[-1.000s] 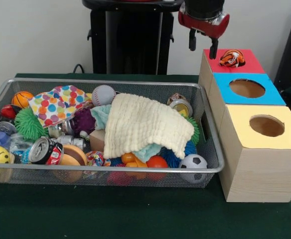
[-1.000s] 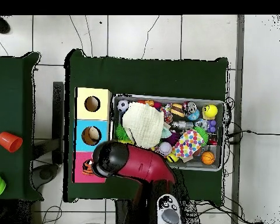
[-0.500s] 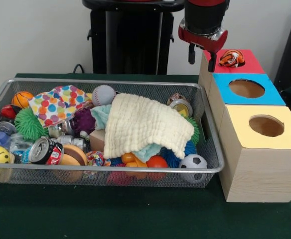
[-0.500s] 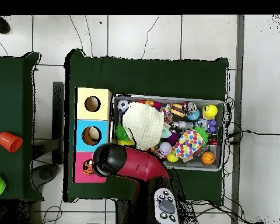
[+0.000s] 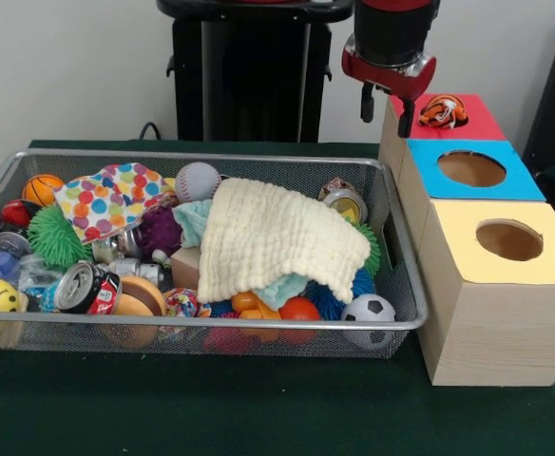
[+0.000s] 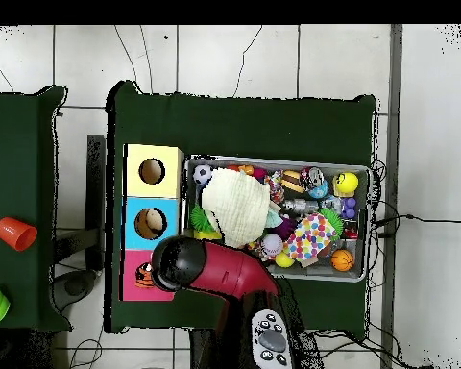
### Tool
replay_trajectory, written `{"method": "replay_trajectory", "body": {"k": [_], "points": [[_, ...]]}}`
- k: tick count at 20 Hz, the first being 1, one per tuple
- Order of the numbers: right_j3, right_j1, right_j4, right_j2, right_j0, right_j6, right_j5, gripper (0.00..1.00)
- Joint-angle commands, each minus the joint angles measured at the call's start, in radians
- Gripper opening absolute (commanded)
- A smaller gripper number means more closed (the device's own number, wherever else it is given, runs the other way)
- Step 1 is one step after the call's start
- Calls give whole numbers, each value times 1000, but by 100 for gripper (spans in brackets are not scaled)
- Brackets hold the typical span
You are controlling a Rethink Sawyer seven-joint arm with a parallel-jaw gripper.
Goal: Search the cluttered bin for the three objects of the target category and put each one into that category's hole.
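Gripper hangs open and empty near the bench's far edge, just beside the red-topped box, where an orange striped toy sits in the hole. Basket fills the bench's middle, a cream cloth draped over its toys.

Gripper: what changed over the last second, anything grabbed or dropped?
The gripper sank slightly beside the red-topped box; most of the shift came early, little since. It is open and empty: nothing taken or released. The orange striped toy still sits in the red box's hole. Cream cloth, duck and the other bin contents have not moved.
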Motion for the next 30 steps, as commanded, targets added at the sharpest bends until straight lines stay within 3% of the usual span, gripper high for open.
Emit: {"method": "replay_trajectory", "body": {"k": [1, 10, 20, 24, 30], "points": [[-28, 142, 57, 134, 34, 140, -101, 100], [-54, 163, 37, 108, 52, 140, -98, 100], [-75, 126, 43, 102, 43, 126, -31, 100], [-139, 87, 21, 53, 80, 164, 114, 100], [-191, 68, 44, 33, 113, 209, 195, 100]]}}
